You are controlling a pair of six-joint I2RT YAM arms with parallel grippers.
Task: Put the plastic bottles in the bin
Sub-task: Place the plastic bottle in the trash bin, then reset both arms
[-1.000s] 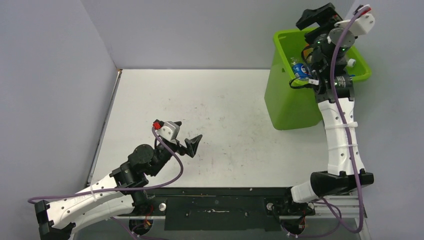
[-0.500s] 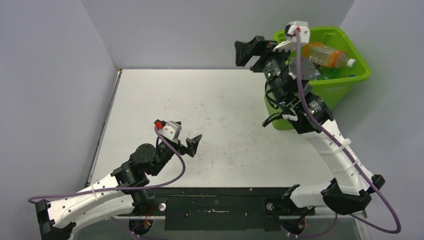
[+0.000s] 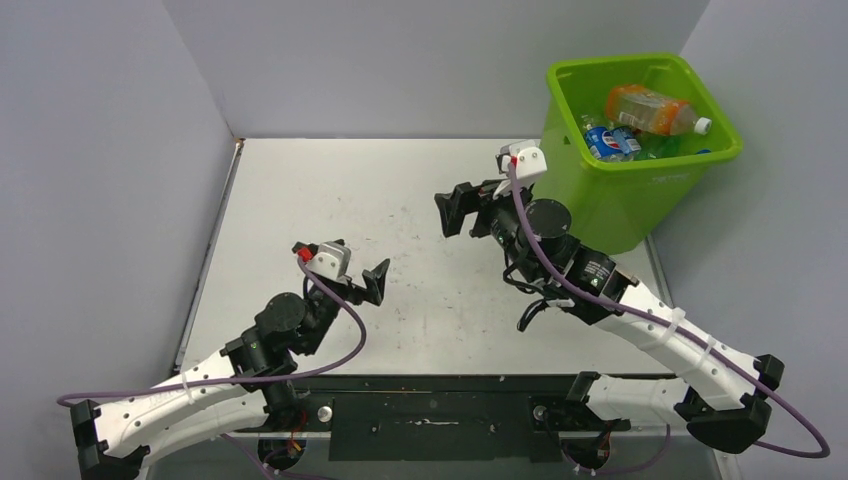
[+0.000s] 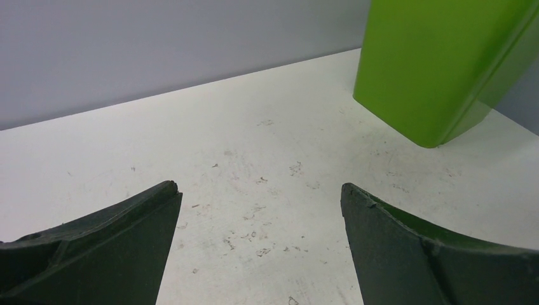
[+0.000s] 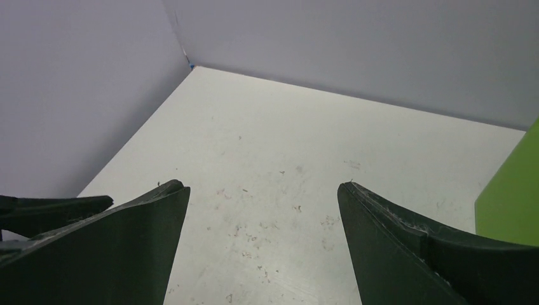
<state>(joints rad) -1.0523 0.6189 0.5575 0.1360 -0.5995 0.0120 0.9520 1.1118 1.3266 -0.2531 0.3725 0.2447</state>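
The bin (image 3: 600, 205) is a lime-green tub at the table's back right corner. Inside it lie plastic bottles: an orange-tinted one (image 3: 648, 108) on top and a blue-labelled one (image 3: 610, 142) beside it. My right gripper (image 3: 455, 212) hangs open over the table's middle, left of the bin, with nothing between its fingers (image 5: 260, 187). My left gripper (image 3: 345, 268) stands open well above the table, left of its middle, also holding nothing (image 4: 259, 190). The bin's side (image 4: 432, 63) shows ahead of it to the right.
Grey walls close the table (image 3: 400, 190) at the back, left and right. The tabletop (image 4: 254, 146) is white and scuffed. The bin's edge (image 5: 518, 197) sits at the right of the right wrist view.
My right arm has swung from above the bin down and left to over the table's middle. The orange-tinted bottle now lies in the bin. The left gripper shifted slightly left.
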